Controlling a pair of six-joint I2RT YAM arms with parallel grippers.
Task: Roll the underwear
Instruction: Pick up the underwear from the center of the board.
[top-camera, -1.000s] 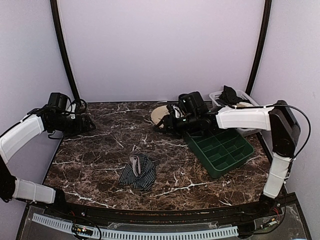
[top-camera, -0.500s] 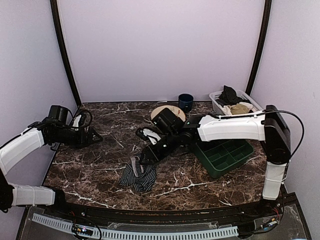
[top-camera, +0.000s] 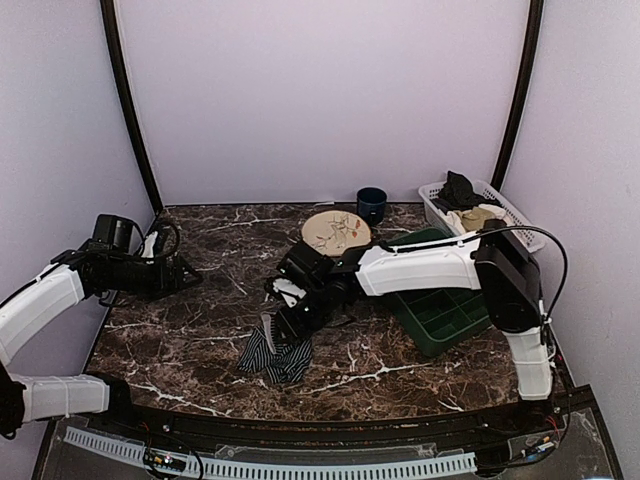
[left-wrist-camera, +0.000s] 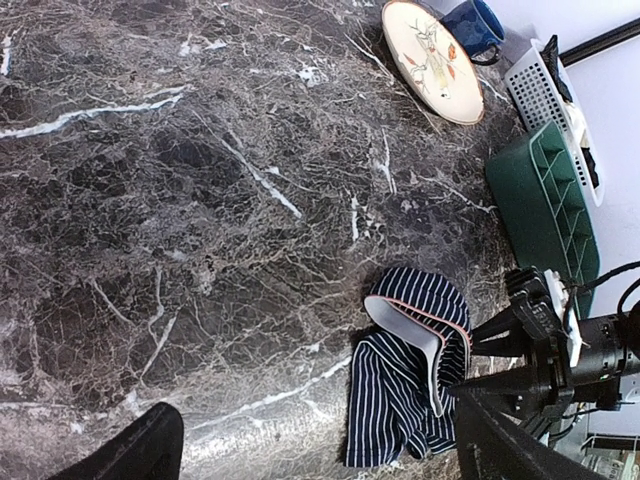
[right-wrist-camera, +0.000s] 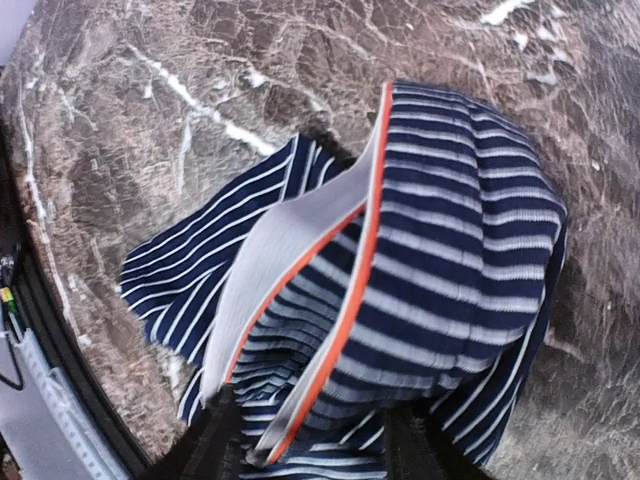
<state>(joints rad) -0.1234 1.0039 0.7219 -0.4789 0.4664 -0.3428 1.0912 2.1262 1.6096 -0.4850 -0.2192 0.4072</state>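
The underwear (top-camera: 277, 350), navy with white pinstripes and a grey waistband edged in red, lies crumpled on the marble table near the front middle. It also shows in the left wrist view (left-wrist-camera: 410, 390) and fills the right wrist view (right-wrist-camera: 420, 270). My right gripper (top-camera: 291, 322) is open right at the garment's far edge, its fingers (right-wrist-camera: 205, 445) straddling the waistband fold. It shows in the left wrist view too (left-wrist-camera: 495, 358). My left gripper (top-camera: 190, 276) is open and empty, hovering over the table's left side, well apart from the underwear.
A patterned plate (top-camera: 336, 232) and a dark blue cup (top-camera: 371, 203) stand at the back. A green divided tray (top-camera: 450, 305) lies on the right. A white basket (top-camera: 495, 195) with black and tan clothes sits at the back right.
My right arm has swung from the back near the plate forward and left, down onto the underwear. My left gripper has shifted only slightly.
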